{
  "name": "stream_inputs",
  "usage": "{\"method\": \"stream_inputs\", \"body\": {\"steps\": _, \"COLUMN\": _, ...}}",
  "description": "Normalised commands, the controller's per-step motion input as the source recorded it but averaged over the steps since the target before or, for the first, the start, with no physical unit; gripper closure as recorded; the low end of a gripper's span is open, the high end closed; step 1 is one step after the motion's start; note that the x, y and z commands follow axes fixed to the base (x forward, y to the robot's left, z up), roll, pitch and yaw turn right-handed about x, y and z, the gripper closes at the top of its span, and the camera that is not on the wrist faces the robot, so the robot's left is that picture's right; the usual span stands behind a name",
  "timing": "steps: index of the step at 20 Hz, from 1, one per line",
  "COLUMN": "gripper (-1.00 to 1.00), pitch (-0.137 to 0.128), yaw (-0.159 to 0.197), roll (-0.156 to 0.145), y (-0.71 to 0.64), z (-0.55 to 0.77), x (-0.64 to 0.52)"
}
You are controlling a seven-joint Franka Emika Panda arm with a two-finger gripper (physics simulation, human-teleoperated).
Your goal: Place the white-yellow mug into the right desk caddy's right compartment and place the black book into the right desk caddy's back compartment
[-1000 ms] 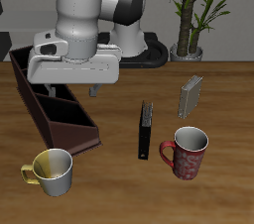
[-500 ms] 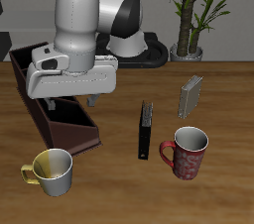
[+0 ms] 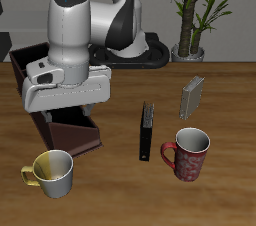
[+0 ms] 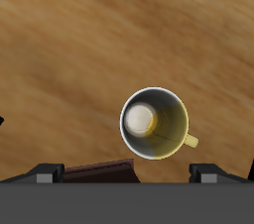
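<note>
Gripper [image 3: 72,111] hangs over the dark maroon-brown desk caddy [image 3: 70,130], behind the upright cream-white mug with yellow handle [image 3: 51,172]; fingers apart, empty. Thin black book [image 3: 147,131] upright on the table.

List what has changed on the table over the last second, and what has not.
The arm carried the gripper forward and sideways, from over the back of the caddy toward the white-yellow mug, close to the right desk caddy. Nothing was grasped or released. Mugs, both books and caddy stayed put.
</note>
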Motion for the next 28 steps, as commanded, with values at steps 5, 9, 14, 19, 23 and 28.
{"method": "stream_inputs", "body": {"steps": 5, "gripper": -1.0, "pitch": -0.001, "yaw": 0.02, "roll": 0.026, "y": -0.13, "z": -0.1, "x": -0.06}}
{"method": "stream_inputs", "body": {"steps": 9, "gripper": -1.0, "pitch": -0.014, "yaw": 0.062, "roll": 0.016, "y": -0.08, "z": -0.24, "x": 0.01}}
{"method": "stream_inputs", "body": {"steps": 14, "gripper": -1.0, "pitch": 0.026, "yaw": 0.089, "roll": 0.001, "y": -0.05, "z": -0.23, "x": 0.09}}
{"method": "stream_inputs", "body": {"steps": 19, "gripper": -1.0, "pitch": 0.009, "yaw": 0.068, "roll": -0.01, "y": -0.04, "z": -0.12, "x": 0.02}}
{"method": "stream_inputs", "body": {"steps": 23, "gripper": -1.0, "pitch": 0.02, "yaw": 0.066, "roll": -0.01, "y": 0.07, "z": -0.2, "x": 0.03}}
{"method": "stream_inputs", "body": {"steps": 28, "gripper": -1.0, "pitch": 0.021, "yaw": 0.083, "roll": -0.009, "y": 0.06, "z": -0.19, "x": 0.06}}
